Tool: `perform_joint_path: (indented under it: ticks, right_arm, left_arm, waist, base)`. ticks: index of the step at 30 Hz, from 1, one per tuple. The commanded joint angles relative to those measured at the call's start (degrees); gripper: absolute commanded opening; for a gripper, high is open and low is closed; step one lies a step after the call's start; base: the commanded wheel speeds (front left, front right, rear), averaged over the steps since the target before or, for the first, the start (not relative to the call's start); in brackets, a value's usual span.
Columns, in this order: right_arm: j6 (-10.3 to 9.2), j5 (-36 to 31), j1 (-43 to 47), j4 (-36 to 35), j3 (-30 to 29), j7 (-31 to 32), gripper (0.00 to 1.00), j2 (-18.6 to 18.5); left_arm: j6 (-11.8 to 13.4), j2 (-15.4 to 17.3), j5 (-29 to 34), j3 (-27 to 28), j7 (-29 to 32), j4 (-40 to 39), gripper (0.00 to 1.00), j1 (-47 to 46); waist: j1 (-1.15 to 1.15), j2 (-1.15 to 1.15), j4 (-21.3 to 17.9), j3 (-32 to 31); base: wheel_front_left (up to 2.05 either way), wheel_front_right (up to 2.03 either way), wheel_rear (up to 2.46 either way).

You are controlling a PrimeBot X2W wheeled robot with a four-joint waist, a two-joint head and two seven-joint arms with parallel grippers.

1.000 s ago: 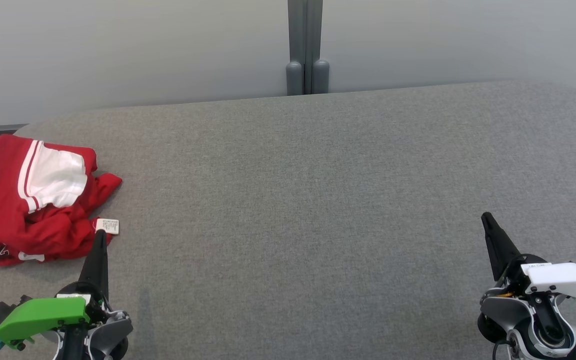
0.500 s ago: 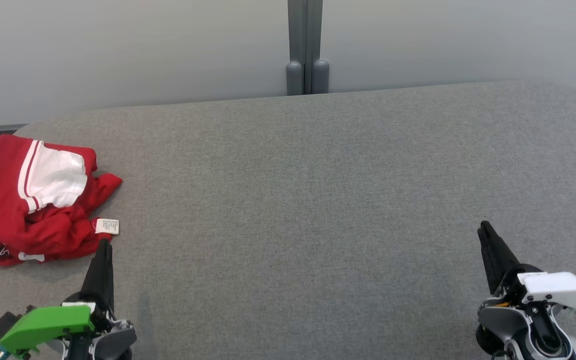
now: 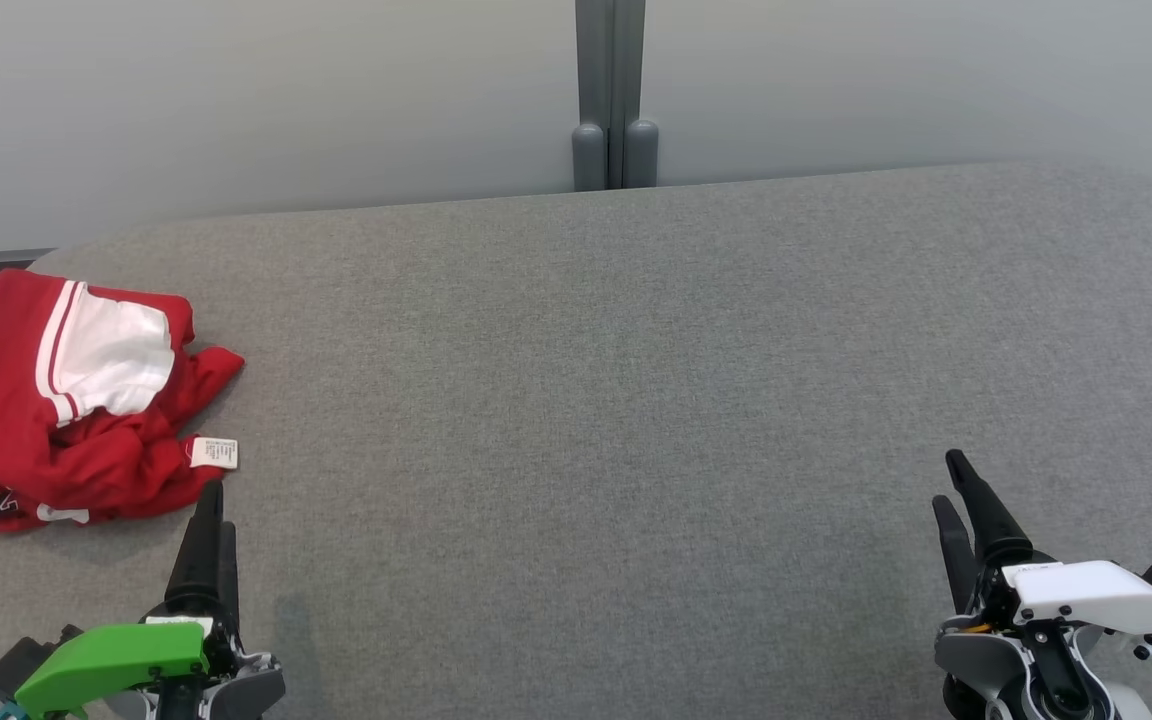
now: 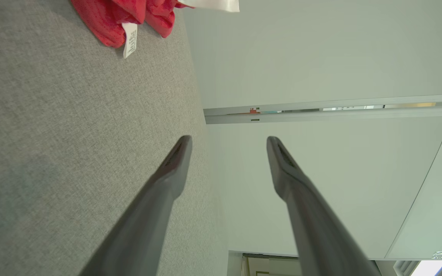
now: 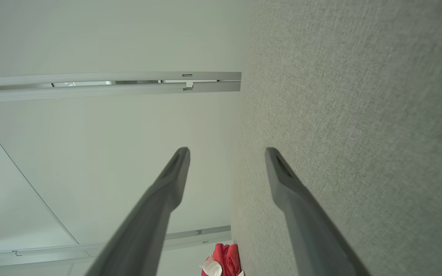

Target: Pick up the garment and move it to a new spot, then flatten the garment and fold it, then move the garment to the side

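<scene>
Plainly, the main risk is a poor bite on the garment (image 3: 66, 400), which lies as a bunched red-and-white heap at the far left of the counter (image 3: 636, 400), close to its rounded corner and cut off by the picture's edge. It is layered and loose, so a pinch at the nearest hem could catch only a single ply or just the white care label (image 3: 214, 452). The rest would then trail, unroll or drag when lifted. With the heap this close to the counter's margin, a sideways nudge from a finger could also push part of it over the side, though how much already overhangs cannot be told. Coming down too steeply could dig the long fingertips into the counter's grey fabric covering instead of sliding under the cloth. The left gripper (image 3: 216, 510) sits low at the near left with its fingers spread and nothing between them. The garment is just ahead of it and off to its left, near but apart, and the label is the closest piece to its tips. In the left wrist view the left gripper (image 4: 228, 140) shows that same gap, with the red cloth (image 4: 109, 19) beyond it. The right gripper (image 3: 946, 480) is likewise parted and empty, well apart from the garment across the counter.
</scene>
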Motion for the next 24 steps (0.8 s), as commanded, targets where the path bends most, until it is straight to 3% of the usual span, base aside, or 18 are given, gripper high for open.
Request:
perform_joint_path:
  ticks: [1,13,24]
  right_arm:
    - [0.02,-1.8,-1.7,-0.7,0.5,-0.7,1.0,-0.3]
    - [0.02,-13.8,-2.1,-0.2,0.9,-3.6,1.0,-0.4]
    - [0.02,-27.5,-2.3,-0.5,1.5,-6.0,1.0,-0.4]
  left_arm:
    - [0.3,0.3,1.7,-0.4,-0.7,-1.3,1.0,-0.9]
    - [2.3,0.4,11.1,-1.7,-3.6,-2.8,1.0,-0.6]
    - [4.0,0.5,24.4,-3.8,-6.0,-3.7,1.0,-0.1]
  waist:
    - [0.0,0.0,0.0,0.0]
    - [0.0,0.0,0.3,-0.1]
    - [0.0,0.0,0.6,-0.2]
  base:
    - [0.0,0.0,0.0]
    - [0.0,0.0,0.0]
    - [0.0,0.0,0.0]
